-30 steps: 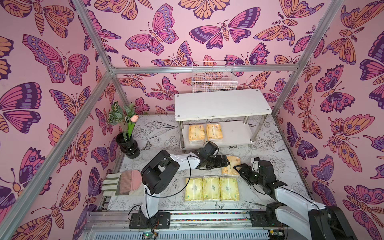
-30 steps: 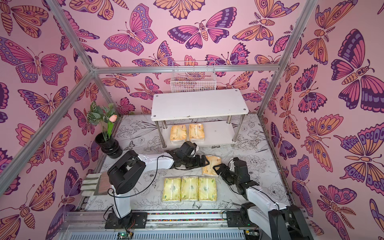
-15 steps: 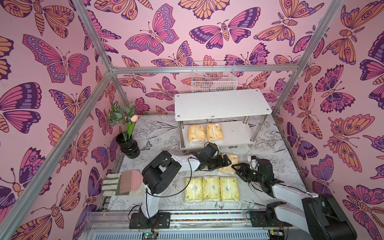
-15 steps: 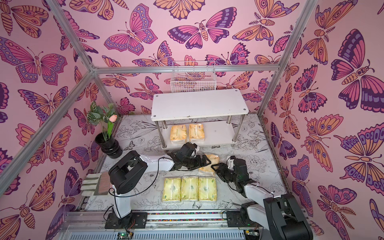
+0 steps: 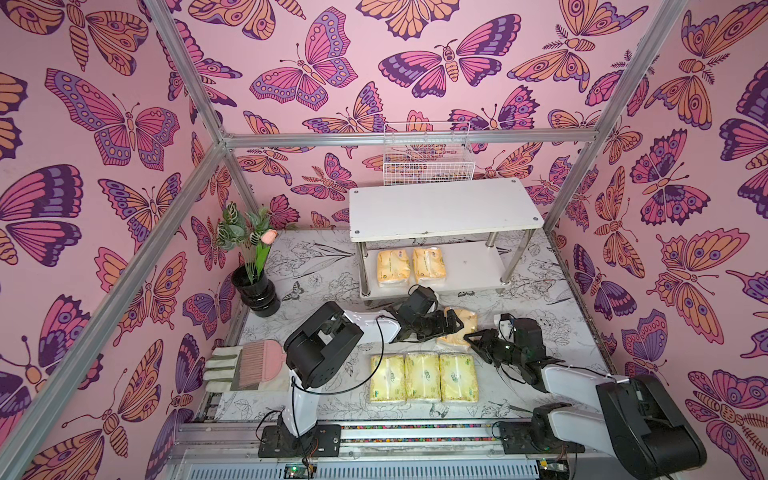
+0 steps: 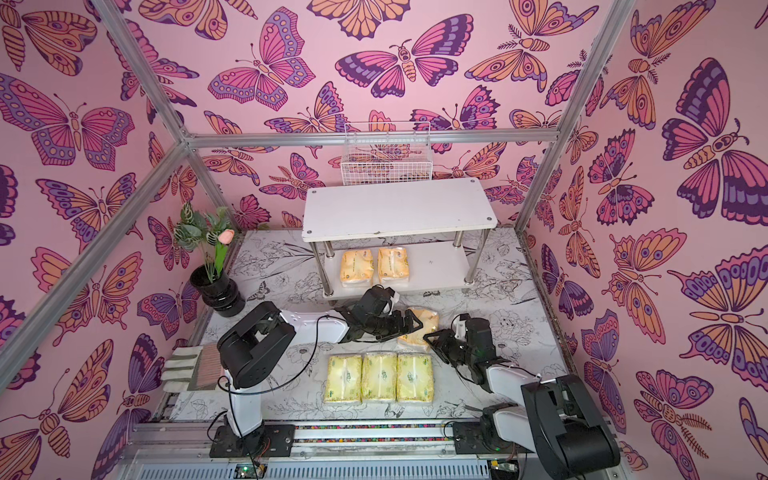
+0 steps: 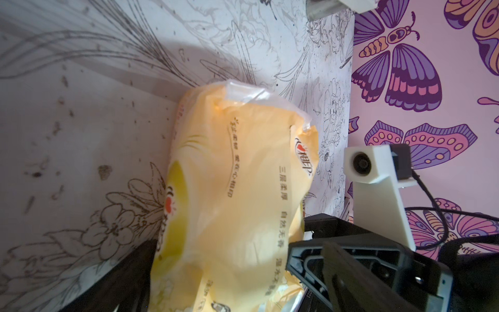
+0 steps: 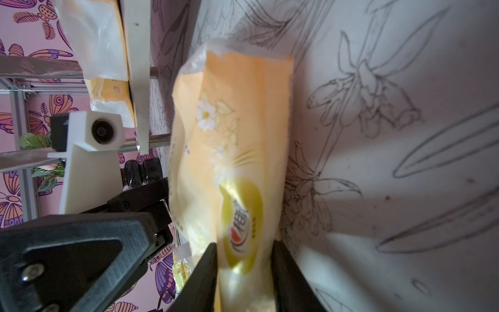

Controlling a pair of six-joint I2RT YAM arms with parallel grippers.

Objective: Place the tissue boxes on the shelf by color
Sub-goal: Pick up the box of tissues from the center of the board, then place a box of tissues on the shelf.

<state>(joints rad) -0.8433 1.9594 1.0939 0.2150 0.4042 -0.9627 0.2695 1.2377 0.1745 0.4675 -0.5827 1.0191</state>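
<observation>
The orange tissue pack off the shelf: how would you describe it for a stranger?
Find the white two-tier shelf at the back. Just in front of it, the orange pack lies between the left end effector and the right end effector. It is the only orange one off the shelf; the pale packs lie in a row.

From my remote station I see pink walls (image 5: 124, 137) covered in big purple and orange butterflies, braced by a silver frame (image 5: 407, 139), with a white wire basket (image 5: 428, 160) against the back wall. On the left of a pale mat (image 5: 316, 266) printed with line-drawn flowers stands a black vase (image 5: 255, 293) holding green leaves (image 5: 232, 226) and one pink bud (image 5: 269, 236). Nearer me, at the mat's left edge, a pink brush (image 5: 259, 363) lies across a pale glove (image 5: 222, 370), and a metal rail (image 5: 415, 432) runs along the front.
</observation>
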